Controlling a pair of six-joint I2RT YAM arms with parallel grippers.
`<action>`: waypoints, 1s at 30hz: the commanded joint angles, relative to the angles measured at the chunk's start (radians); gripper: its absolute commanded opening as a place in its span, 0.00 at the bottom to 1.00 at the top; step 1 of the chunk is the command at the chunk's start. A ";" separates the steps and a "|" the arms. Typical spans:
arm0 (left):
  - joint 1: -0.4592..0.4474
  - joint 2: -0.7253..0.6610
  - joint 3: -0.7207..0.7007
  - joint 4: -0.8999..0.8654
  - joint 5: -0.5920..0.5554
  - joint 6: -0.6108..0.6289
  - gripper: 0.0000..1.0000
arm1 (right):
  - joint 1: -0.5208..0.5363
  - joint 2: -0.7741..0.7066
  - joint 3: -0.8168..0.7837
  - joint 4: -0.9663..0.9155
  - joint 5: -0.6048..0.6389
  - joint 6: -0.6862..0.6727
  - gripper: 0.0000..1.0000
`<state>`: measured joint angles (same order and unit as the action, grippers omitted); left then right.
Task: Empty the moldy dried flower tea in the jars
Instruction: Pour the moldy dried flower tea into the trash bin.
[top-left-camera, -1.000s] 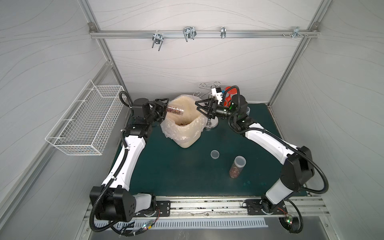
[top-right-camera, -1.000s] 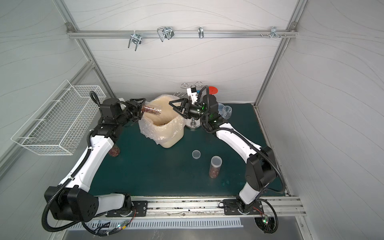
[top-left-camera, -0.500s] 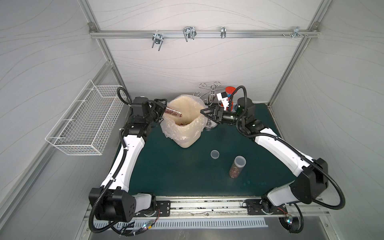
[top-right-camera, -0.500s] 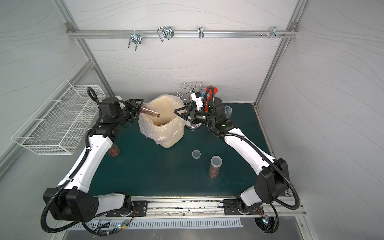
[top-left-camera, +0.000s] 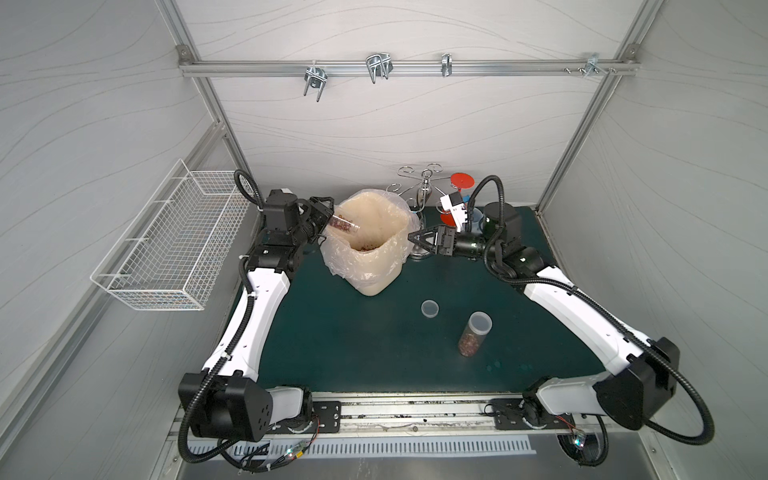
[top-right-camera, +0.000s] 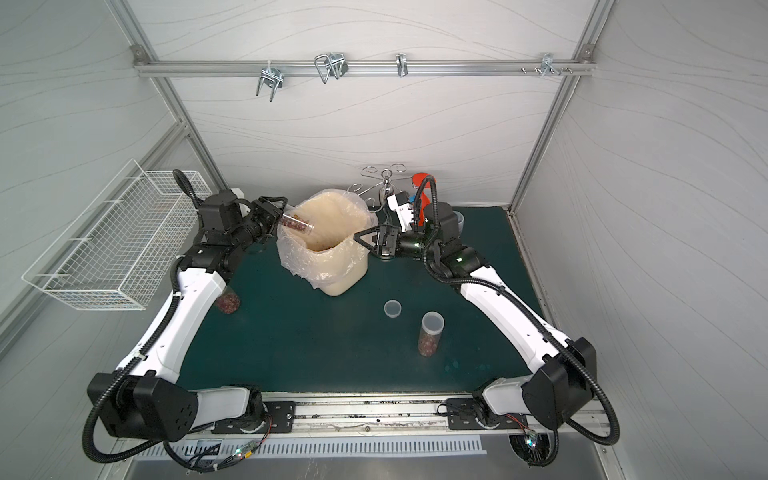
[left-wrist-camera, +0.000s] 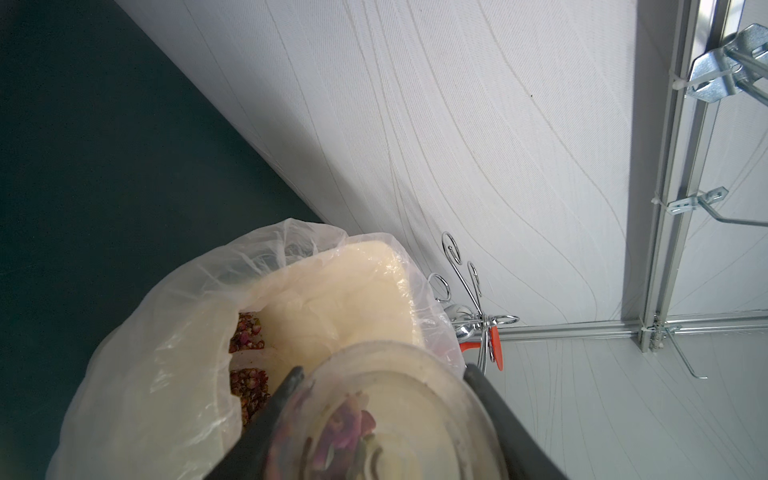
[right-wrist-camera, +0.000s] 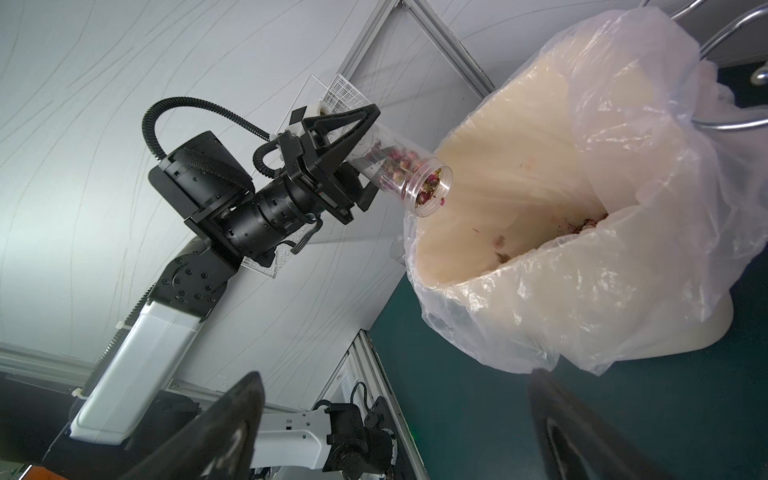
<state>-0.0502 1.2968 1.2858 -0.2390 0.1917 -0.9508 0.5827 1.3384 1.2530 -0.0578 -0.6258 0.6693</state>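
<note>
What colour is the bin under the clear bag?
The bin is cream, clearest in the right wrist view.

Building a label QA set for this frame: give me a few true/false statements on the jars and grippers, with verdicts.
1. The left gripper holds an uncapped jar tilted over the lined bin. True.
2. The right gripper is shut on a lid. False: it is open and empty, beside the bin.
3. The upright jar on the mat is empty. False: it is capped, with dried flower tea in its lower part.
4. A loose lid lies on the mat. True.
</note>
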 joint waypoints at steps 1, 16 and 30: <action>-0.014 0.010 0.067 0.017 -0.045 0.073 0.01 | -0.007 -0.035 -0.017 -0.049 0.013 -0.068 0.99; -0.197 0.050 0.179 -0.100 -0.331 0.418 0.00 | -0.011 -0.105 -0.083 -0.117 0.058 -0.165 0.99; -0.376 0.111 0.278 -0.146 -0.638 0.757 0.00 | -0.020 -0.145 -0.085 -0.160 0.083 -0.208 0.99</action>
<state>-0.3954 1.3952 1.5135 -0.3988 -0.3347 -0.3134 0.5705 1.2201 1.1622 -0.1936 -0.5560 0.4957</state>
